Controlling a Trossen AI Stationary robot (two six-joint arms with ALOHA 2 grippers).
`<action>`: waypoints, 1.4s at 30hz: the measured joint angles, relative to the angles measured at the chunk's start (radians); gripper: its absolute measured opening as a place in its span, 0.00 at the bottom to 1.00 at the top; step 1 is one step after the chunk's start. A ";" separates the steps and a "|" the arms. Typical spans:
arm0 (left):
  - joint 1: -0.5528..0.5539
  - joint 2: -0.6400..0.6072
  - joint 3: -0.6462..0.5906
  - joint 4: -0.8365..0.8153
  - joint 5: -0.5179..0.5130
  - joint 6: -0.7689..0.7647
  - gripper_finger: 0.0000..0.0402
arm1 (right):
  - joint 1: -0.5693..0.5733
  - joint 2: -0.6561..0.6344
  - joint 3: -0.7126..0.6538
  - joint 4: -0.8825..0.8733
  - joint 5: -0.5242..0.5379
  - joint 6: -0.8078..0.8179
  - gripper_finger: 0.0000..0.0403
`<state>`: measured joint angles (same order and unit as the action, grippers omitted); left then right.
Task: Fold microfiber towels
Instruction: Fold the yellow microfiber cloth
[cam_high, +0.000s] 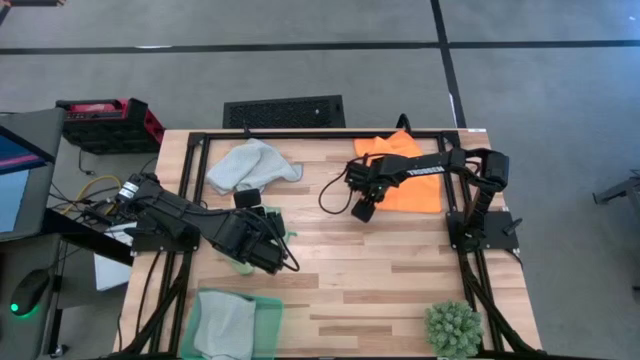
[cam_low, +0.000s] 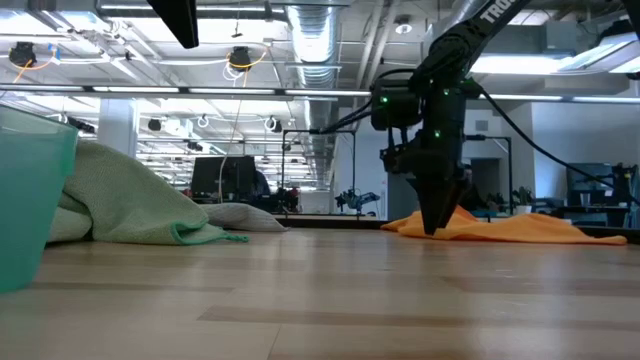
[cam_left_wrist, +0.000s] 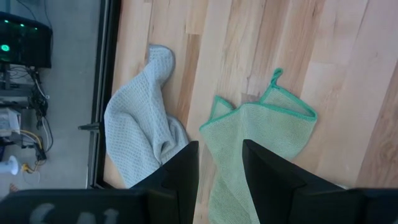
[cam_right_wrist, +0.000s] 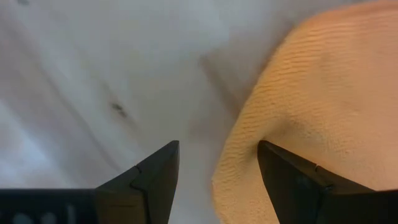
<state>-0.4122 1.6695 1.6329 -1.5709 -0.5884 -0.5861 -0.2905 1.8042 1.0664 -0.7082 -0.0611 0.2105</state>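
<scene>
Table (cam_high: 400, 290) first: wood top, four towels spread across it, none looks folded yet imo.

Orange towel (cam_high: 405, 175) lies rumpled at the far right side. R gripper (cam_high: 362, 208) is at its near-left edge, fingers spread, tips down almost on the wood. In R wrist view the towel edge (cam_right_wrist: 249, 162) sits between the two fingers, closer to one of them. Risk: if it closes here it may catch only a thin lip, or just scrape wood, and the cloth slips out on the lift. Pile is soft, so a grab could also take two layers at once and give a skewed fold.

Grey towel (cam_high: 252, 166) is bunched at far left, well apart from the R gripper only. A second pale towel (cam_high: 222, 322) lies in the tray (cam_high: 268, 318) at the near-left edge. Not in play now.

Green towel (cam_left_wrist: 261, 134) is under the L arm, mid-left. L gripper (cam_left_wrist: 221, 165) hovers over it, fingers apart, nothing pinched. Cloth is crumpled with a corner loop sticking out; grey towel is just beside it in L wrist view. Risk: L descent could snag both cloths, or drag green into grey.

Arms are near mid-table, so if both move inward they could clash. Plant (cam_high: 453, 330) at the near-right corner is well clear.
</scene>
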 joint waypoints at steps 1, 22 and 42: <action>0.000 0.000 0.000 0.000 0.000 0.000 0.29 | 0.000 0.000 0.000 0.008 -0.014 -0.006 0.59; 0.000 0.000 0.000 0.000 0.003 0.000 0.29 | 0.084 0.000 0.000 0.213 -0.232 -0.107 0.59; 0.000 0.001 0.000 0.000 0.008 0.000 0.29 | 0.025 -0.057 0.014 0.148 0.090 0.025 0.59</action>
<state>-0.4122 1.6703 1.6331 -1.5709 -0.5808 -0.5865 -0.2650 1.7468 1.0802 -0.5598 0.0288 0.2356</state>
